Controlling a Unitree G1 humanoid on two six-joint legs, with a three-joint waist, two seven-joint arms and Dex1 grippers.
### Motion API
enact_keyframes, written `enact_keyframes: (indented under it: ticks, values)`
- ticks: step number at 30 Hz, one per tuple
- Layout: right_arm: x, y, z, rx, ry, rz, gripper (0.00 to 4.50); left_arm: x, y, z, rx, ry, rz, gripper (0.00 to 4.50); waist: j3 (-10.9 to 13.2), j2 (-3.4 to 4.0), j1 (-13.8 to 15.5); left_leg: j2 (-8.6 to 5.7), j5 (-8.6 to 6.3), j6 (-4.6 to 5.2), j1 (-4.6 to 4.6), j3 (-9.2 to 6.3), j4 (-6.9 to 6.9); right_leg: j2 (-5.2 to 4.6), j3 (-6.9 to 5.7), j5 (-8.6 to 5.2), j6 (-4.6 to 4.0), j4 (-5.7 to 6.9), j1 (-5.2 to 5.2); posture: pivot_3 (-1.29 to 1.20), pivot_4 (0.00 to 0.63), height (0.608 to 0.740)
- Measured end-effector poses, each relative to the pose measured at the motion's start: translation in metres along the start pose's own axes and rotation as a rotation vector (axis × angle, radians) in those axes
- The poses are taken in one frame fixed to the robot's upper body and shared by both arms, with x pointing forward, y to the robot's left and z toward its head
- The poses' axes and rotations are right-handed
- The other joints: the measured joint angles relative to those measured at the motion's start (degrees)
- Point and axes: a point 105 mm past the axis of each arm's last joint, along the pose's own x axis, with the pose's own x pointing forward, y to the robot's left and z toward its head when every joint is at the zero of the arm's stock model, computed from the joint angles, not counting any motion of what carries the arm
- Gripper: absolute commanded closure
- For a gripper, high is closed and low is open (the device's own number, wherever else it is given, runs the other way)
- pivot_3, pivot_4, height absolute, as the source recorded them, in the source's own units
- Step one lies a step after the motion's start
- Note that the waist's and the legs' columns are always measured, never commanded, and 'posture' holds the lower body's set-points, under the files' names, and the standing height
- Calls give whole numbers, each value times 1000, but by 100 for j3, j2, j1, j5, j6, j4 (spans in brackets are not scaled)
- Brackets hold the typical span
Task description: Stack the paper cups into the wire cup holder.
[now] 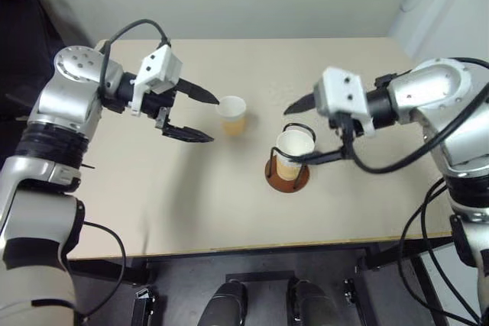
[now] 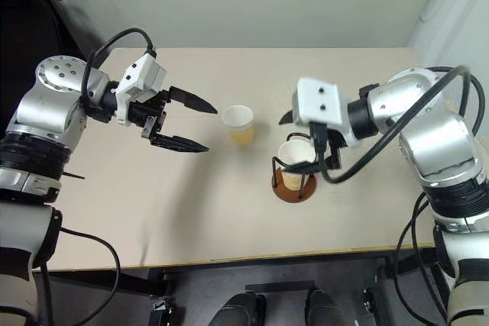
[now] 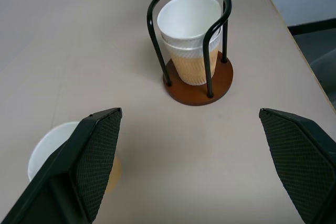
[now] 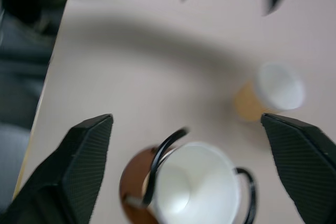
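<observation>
Broadly, a beige table (image 1: 191, 211) carries everything. Left gripper (image 1: 200, 115) hangs over the table's left half, fingers spread wide, empty, tips just beside a loose cup (image 1: 231, 114) that stands upright near the table's middle. Right gripper (image 1: 306, 131) hovers over the holder (image 1: 287, 174), jaws spread, one finger on each side of it, gripping nothing. Holder stands right of the loose cup, near it but apart. Nested cups (image 3: 189, 38), two by the rims, sit upright inside the wire loops on the brown base.
</observation>
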Motion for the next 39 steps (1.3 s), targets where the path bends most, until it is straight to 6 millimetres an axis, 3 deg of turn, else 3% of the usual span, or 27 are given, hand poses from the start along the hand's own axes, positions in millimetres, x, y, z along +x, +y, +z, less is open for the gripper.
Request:
enact_keyframes:
  ticks: [3,8,15,22,25,39]
  values:
    - [-7,-8,9,66,-71,-57,56,6,7,-8,-2,51,18,0,1,-1,5,-1,2,-1,-4,-1,1,0,0,1,-2,3,-4,0,150,740]
    - [-30,-17,27,127,-164,-132,56,5,32,-2,132,150,143,0,1,-2,11,-1,3,-5,-6,-2,-4,0,0,1,-2,-4,-6,0,150,740]
    - [-48,-22,27,151,-164,-194,56,15,46,-20,299,346,169,0,1,-3,14,0,-2,-1,-9,-6,-12,-1,1,0,-1,-5,-14,0,150,740]
    - [-55,-21,22,163,-137,-211,56,10,62,-17,504,566,164,0,3,-4,20,-4,-17,18,-13,-17,-18,1,5,0,-1,-11,-17,0,150,740]
    - [-57,-21,22,166,-134,-210,56,19,66,-16,548,597,157,0,3,-4,43,-4,-24,25,-15,-23,-17,1,-1,0,-1,-10,-18,0,150,740]
    - [-63,-18,19,182,-117,-206,56,36,67,-42,575,718,126,0,3,-5,56,-2,-17,-5,-16,-24,-11,11,-4,3,4,4,-26,0,150,740]
